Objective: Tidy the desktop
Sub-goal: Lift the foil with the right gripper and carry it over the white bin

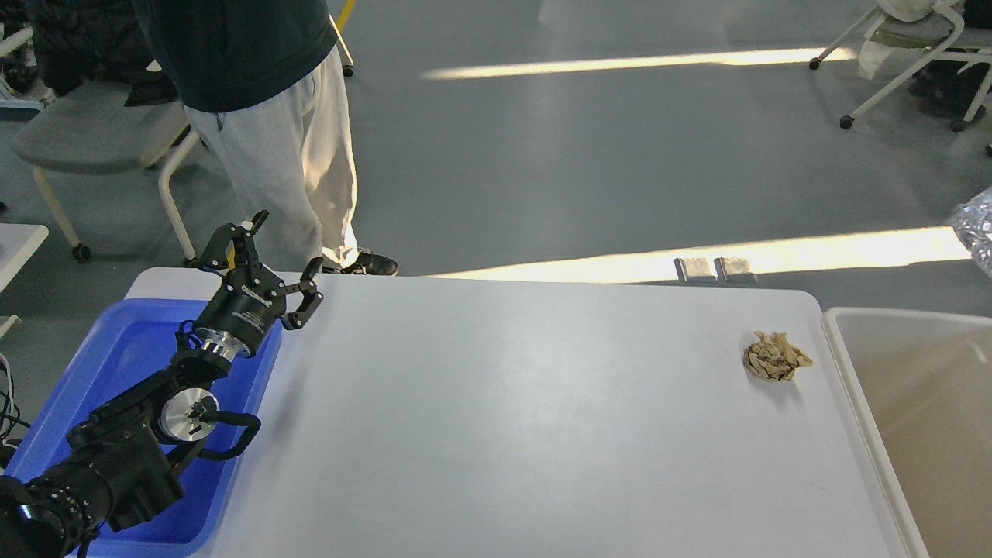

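Observation:
The white desktop (504, 418) fills the middle of the head view. A crumpled brown paper ball (775, 356) lies on it near the right edge. My left gripper (283, 260) is open and empty, held above the desktop's far left corner, over the edge of the blue tub (77, 418). A corner of the crinkled silver foil bag (978, 229) shows at the right edge of the view, above the off-white bin (922, 395). My right gripper is out of view.
A person in grey trousers (287, 163) stands just behind the desktop's far left corner. Chairs stand at the far left (85, 132) and far right (907, 46). Two small grey pads (717, 268) lie on the floor behind the desktop.

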Available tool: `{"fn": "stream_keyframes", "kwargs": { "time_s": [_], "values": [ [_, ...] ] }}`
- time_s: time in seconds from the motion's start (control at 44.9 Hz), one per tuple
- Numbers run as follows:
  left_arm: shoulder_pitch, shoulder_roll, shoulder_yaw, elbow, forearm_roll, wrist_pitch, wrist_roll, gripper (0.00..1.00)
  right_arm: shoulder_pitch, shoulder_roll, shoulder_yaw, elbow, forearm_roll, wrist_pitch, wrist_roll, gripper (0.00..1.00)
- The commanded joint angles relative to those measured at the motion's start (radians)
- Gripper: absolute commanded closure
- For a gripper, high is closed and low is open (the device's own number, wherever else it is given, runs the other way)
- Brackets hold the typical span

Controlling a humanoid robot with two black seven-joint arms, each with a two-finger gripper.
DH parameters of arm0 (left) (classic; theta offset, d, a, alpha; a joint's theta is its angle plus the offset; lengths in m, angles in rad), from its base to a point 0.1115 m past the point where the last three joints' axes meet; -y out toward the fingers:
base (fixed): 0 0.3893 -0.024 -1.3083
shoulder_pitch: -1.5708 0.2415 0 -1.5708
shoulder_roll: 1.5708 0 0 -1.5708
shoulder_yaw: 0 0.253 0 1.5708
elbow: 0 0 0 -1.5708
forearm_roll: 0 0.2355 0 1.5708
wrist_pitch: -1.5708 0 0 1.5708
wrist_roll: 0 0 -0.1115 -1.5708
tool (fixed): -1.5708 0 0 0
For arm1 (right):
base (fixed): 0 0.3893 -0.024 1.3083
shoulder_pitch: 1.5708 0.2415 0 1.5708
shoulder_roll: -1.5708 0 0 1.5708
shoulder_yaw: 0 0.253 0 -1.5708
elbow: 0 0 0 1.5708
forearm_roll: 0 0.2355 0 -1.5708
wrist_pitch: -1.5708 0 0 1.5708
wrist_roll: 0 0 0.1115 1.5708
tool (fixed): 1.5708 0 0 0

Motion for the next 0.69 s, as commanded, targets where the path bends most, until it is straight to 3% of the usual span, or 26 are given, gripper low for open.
{"fn": "stream_keyframes", "kwargs": {
  "time_s": [0.0, 0.111, 0.356, 0.668],
  "values": [
    [0.0, 0.0, 0.0, 0.0, 0.0, 0.002, 0.0, 0.0, -0.287, 0.094, 0.199, -0.277, 0.078, -0.006, 0.003, 1.0],
    [0.0, 0.0, 0.0, 0.0, 0.0, 0.002, 0.0, 0.0, -0.427, 0.194, 0.323, -0.414, 0.076, -0.009, 0.001, 1.0],
    [0.0, 0.0, 0.0, 0.0, 0.0, 0.003, 0.0, 0.0, -0.712, 0.505, 0.472, -0.925, 0.07, 0.001, 0.003, 1.0],
    [0.0, 0.0, 0.0, 0.0, 0.0, 0.003, 0.0, 0.0, -0.858, 0.59, 0.478, -0.949, 0.065, -0.029, 0.009, 1.0]
  ]
}}
